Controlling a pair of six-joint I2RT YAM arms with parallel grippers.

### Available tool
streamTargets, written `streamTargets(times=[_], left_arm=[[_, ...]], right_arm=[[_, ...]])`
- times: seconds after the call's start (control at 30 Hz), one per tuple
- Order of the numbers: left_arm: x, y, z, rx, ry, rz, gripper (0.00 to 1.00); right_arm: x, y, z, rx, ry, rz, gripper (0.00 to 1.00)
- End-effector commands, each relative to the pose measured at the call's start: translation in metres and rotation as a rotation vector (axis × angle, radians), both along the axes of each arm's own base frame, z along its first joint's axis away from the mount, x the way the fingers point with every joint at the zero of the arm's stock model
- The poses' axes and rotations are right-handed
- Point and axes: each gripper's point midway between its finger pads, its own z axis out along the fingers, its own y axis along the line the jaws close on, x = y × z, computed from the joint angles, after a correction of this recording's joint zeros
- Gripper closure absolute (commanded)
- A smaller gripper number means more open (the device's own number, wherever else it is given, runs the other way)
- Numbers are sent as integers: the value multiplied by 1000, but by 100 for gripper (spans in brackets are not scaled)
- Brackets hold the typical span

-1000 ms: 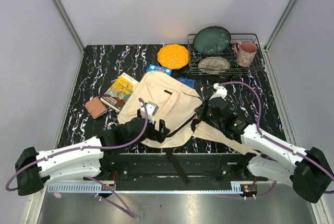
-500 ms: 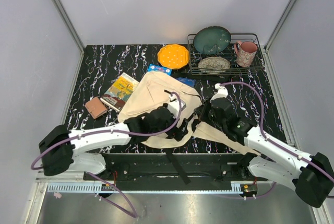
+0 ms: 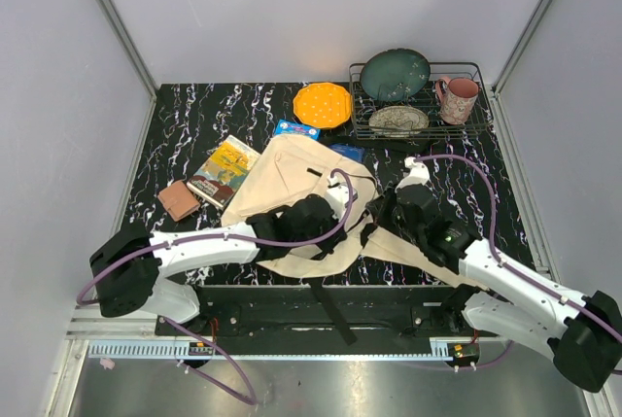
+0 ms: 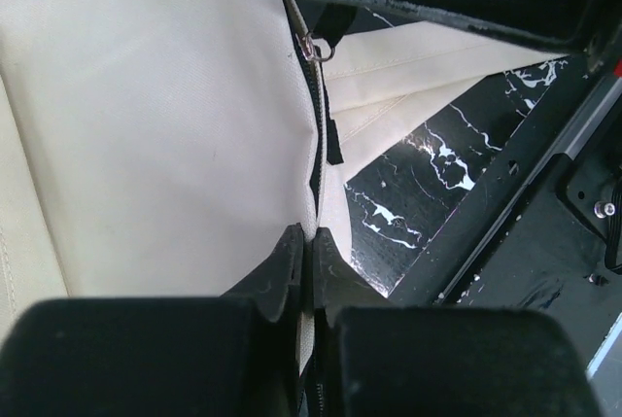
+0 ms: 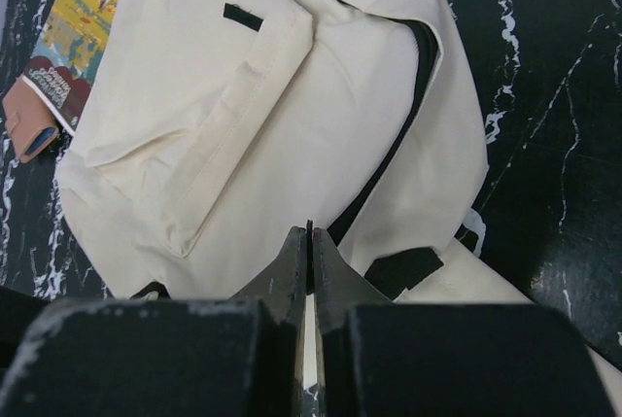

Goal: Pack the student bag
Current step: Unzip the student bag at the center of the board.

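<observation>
The student bag [image 3: 292, 184] lies flat on the black marble table, cream fabric with its front pocket [image 5: 204, 116] up. My left gripper [image 4: 311, 234] is shut on the bag's near zipper edge; cream fabric and zipper teeth sit between the fingers, and a metal zipper ring [image 4: 317, 48] lies farther along. From above, this left gripper [image 3: 341, 229] sits at the bag's near right corner. My right gripper [image 5: 310, 232] is shut on thin cream fabric of the bag beside the dark opening [image 5: 389, 155]. Seen from above, the right gripper [image 3: 375, 215] is close to the left one.
A yellow book [image 3: 224, 171] and a small brown book [image 3: 179, 200] lie left of the bag; a blue book [image 3: 296, 130] pokes out behind it. An orange plate [image 3: 323, 104] and a wire rack [image 3: 474, 69] with a green plate [image 3: 396, 75], bowl and pink mug [image 3: 457, 98] stand at the back.
My left arm has swung right along the bag's near edge, and its gripper, open before, has shut on the zipper edge. The right gripper stayed shut and shifted slightly.
</observation>
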Motion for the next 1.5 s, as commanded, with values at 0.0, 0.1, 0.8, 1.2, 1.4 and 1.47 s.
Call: streamTargets(times=[0.0,0.1,0.8,1.2,1.4,1.47], left_arm=[[-4,-2,17,-75,-14,0,100],[-10,7,18,-86,-12,5,100],[-36,81,7,-107,-16,95,100],[-22,67,60,-195,-98,108,14],[-14,34,104,-278,-156,41,4],[-11,20,103,-272,-157,10,4]], right_arm=[[17,-9,13,-38,-64,-63,100],[25,-11,13,-64,-69,-90,100],[87,-27,34,-80,-118,-197,100],[54,6,57,101,-125,10,100],[29,10,50,115,-92,65,100],[23,12,53,118,-92,79,100]])
